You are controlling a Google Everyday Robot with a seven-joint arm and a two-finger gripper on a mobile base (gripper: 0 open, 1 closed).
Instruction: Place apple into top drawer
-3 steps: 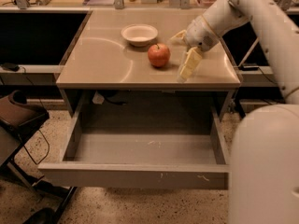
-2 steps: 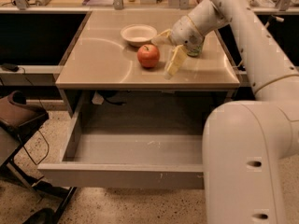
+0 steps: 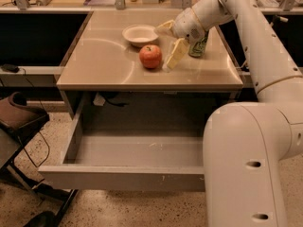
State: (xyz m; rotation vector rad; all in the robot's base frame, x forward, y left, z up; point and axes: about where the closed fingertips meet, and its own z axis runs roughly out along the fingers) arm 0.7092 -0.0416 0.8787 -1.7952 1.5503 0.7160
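Note:
The red-orange apple point(image 3: 150, 56) sits on the tan table top point(image 3: 104, 60), just in front of a white bowl. My gripper point(image 3: 165, 44) is open right beside the apple on its right, one pale finger point(image 3: 175, 54) low next to it and the other point(image 3: 164, 28) higher behind. The fingers do not hold the apple. The top drawer point(image 3: 128, 176) is pulled out below the table front and is empty inside; my arm covers its right end.
A white bowl point(image 3: 140, 34) stands behind the apple. A green soda can point(image 3: 199, 45) stands behind the gripper. A dark chair point(image 3: 19, 119) is at the left of the drawer. My arm's large white base point(image 3: 246, 164) fills the right foreground.
My gripper has moved a little but stayed beside the apple; the apple has not moved on the table and the drawer stays open.

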